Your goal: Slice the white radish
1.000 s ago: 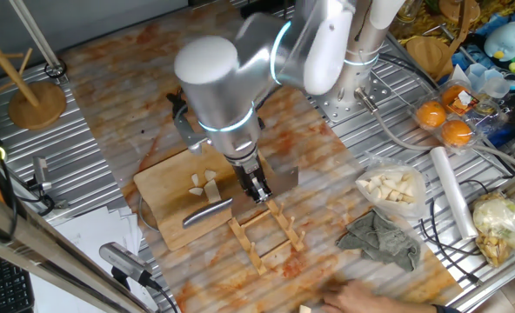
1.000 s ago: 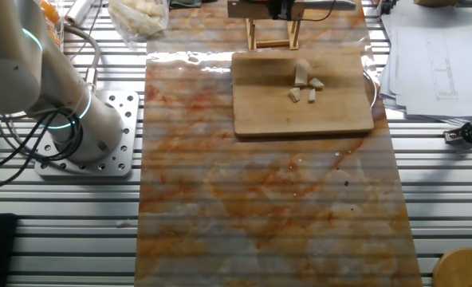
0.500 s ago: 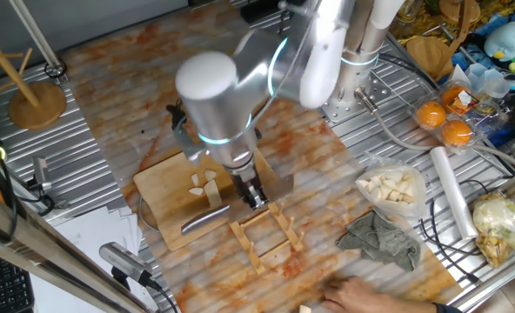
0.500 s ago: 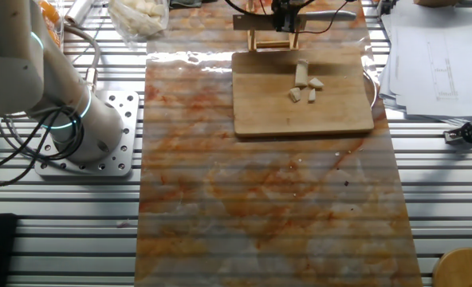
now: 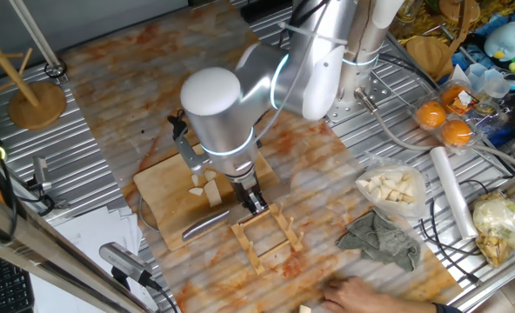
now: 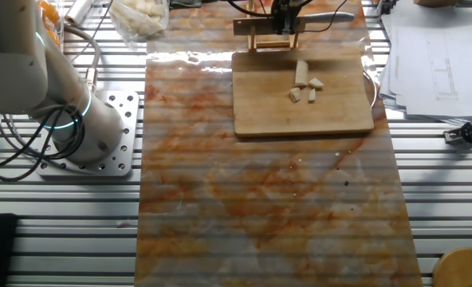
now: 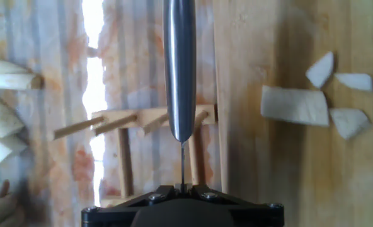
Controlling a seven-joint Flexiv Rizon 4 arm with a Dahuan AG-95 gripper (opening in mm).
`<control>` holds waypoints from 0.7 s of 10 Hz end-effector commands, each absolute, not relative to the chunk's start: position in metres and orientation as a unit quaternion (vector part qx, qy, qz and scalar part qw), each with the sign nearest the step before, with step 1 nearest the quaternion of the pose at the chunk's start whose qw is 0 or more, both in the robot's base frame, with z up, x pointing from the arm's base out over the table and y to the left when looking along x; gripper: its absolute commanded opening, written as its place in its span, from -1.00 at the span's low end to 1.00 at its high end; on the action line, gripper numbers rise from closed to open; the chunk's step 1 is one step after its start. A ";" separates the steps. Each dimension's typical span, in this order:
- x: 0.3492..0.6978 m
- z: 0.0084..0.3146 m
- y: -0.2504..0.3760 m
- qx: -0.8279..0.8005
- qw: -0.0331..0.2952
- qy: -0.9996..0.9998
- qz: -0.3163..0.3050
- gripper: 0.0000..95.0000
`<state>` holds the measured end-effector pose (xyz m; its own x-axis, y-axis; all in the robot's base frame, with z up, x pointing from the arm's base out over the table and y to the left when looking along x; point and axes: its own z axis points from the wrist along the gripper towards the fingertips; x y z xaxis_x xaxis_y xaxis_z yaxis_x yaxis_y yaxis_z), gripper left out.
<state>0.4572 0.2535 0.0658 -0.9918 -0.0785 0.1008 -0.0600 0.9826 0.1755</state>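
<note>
The white radish lies as a few short cream-white chunks [image 5: 204, 184] on the wooden cutting board [image 5: 163, 202]. They also show in the other fixed view [image 6: 302, 74] and at the right of the hand view [image 7: 294, 104]. My gripper [image 5: 256, 203] is beside the board's edge, over a wooden rack [image 5: 270, 235]. It is shut on a knife, holding it by the thin blade. The steel handle [image 5: 207, 223] sticks out away from the gripper [image 7: 181, 188] and fills the hand view's middle [image 7: 179, 69]. The knife is apart from the chunks.
A clear bag of pale cut pieces [image 5: 391, 189] and a grey cloth [image 5: 380, 237] lie right of the rack. Oranges [image 5: 444, 123] and clutter sit at the far right. A person's hand [image 5: 366, 300] is at the bottom edge. The robot base [image 6: 84, 131] stands beside the mat.
The arm has shifted a little and the gripper with the knife has moved slightly down over the rack. The radish chunks have not moved.
</note>
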 end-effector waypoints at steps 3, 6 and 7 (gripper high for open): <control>0.457 0.064 0.253 0.042 0.051 -0.994 -0.083 -0.20; 0.454 0.094 0.252 0.032 0.059 -0.994 -0.090 -0.20; 0.451 0.122 0.247 0.030 0.068 -0.993 -0.090 -0.20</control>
<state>0.4525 0.2479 0.1126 -0.9898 -0.0715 0.1231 -0.0483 0.9822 0.1814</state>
